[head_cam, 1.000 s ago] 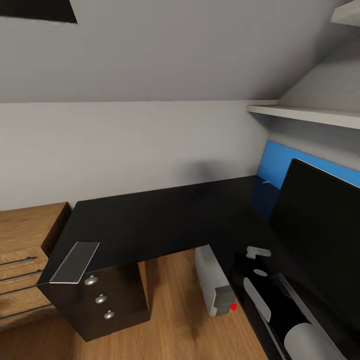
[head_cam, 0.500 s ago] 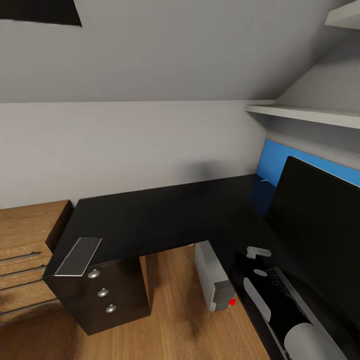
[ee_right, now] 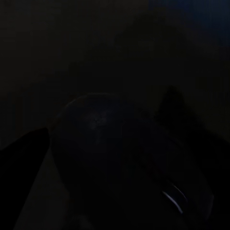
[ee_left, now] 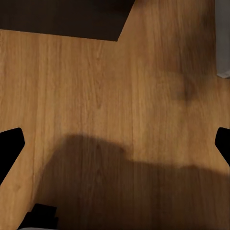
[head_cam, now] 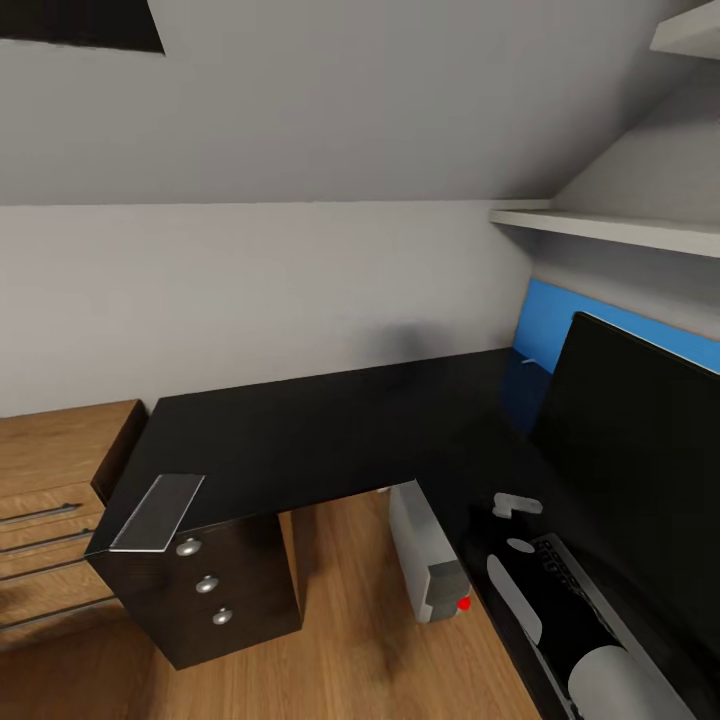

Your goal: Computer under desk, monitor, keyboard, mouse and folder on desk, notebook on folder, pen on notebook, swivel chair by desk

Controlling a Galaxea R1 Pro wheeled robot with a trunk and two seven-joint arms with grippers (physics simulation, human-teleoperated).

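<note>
Head view looks down on the L-shaped desk [head_cam: 300,440], its glossy black surface bare across the long wing. At the near left corner lies a flat grey strip [head_cam: 157,512], just above the dark drawers with three round silver knobs [head_cam: 207,585]. Left of that stands the light wooden chest [head_cam: 50,480] with bar handles. Under the desk, in the inner corner, the light-grey computer [head_cam: 425,555] stands on the wooden floor [head_cam: 350,620]. On the right wing the monitor [head_cam: 640,470] stands upright, black front showing, with the blue back panel [head_cam: 550,320] behind it. In front of the screen, the keyboard [head_cam: 560,565] peeks out beside the right arm [head_cam: 560,610], which reaches over that wing.

In the right wrist view, very dark, the mouse [ee_right: 129,167] sits rounded and close under the right pincer; whether the pincer grips it I cannot tell. The left pincer [ee_left: 115,143] hangs over bare floor, fingertips [ee_left: 10,139] spread wide, holding nothing.
</note>
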